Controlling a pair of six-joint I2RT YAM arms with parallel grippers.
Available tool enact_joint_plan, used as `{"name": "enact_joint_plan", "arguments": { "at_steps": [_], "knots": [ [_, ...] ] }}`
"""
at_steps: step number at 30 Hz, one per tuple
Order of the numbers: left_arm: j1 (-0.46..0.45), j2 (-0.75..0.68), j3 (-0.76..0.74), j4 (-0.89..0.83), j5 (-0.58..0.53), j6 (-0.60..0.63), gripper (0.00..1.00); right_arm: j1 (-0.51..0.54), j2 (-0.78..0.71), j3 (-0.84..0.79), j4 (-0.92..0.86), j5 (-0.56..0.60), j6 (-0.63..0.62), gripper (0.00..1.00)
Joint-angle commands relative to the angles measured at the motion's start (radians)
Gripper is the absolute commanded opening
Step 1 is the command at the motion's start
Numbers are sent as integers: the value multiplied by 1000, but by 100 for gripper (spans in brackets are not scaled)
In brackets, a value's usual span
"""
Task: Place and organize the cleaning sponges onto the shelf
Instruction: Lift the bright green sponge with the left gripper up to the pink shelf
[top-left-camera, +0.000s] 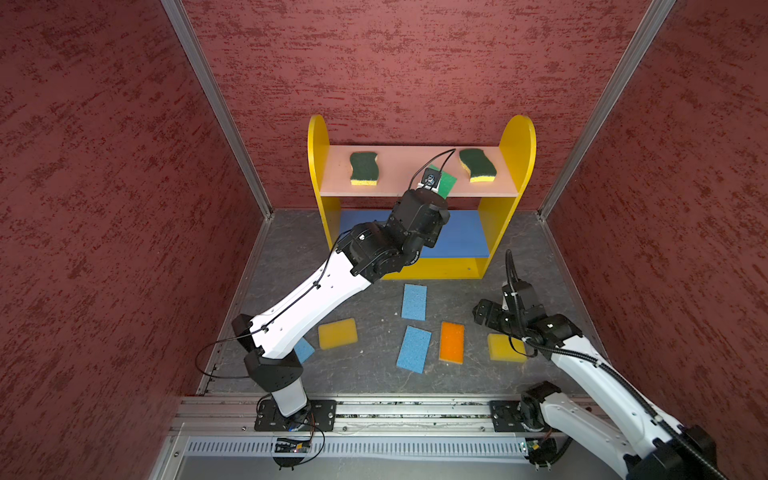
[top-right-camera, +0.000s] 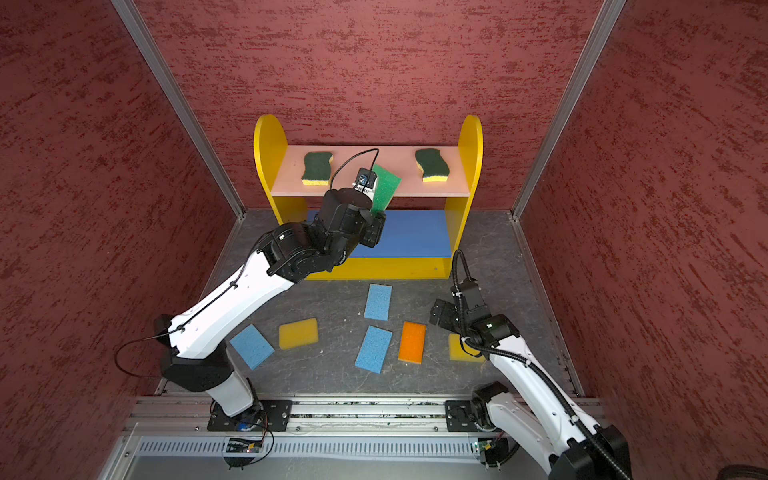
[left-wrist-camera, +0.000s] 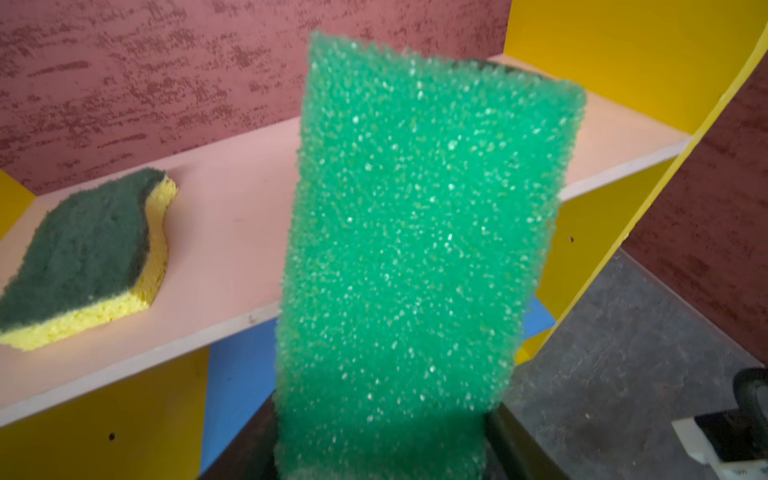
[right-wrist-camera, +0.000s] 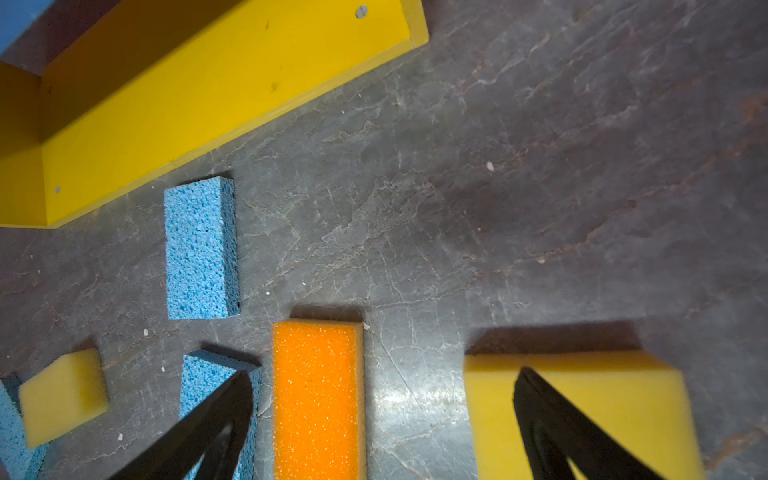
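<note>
Left wrist view: my left gripper (left-wrist-camera: 380, 457) is clamped on the bright green sponge (left-wrist-camera: 415, 249), upright at the shelf (left-wrist-camera: 232, 232) front, right gripper (right-wrist-camera: 384, 372) wide open.

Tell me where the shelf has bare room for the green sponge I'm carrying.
The pink top board is bare between the left dark-green wavy-edged sponge and the right dark-green wavy-edged sponge, just beyond the held bright green rectangular sponge. The blue middle board looks bare where visible. The grey floor before the shelf is crowded.
</note>
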Motion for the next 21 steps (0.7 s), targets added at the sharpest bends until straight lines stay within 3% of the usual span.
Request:
{"name": "enact_joint_plan", "arguments": {
  "at_steps": [1,9,18,21],
  "knots": [
    [47,28,81,85,49,-1,65,-3,3,37,-9,31,-25,99],
    [161,150,231,98,196,-117,64,-3,1,29,-1,35,-33,99],
    [157,227,312,71,162,-192,64,-4,43,35,23,-3,-52,99],
    [147,227,313,69,105,-227,64,-3,52,36,28,-12,-58,99]
  ]
}}
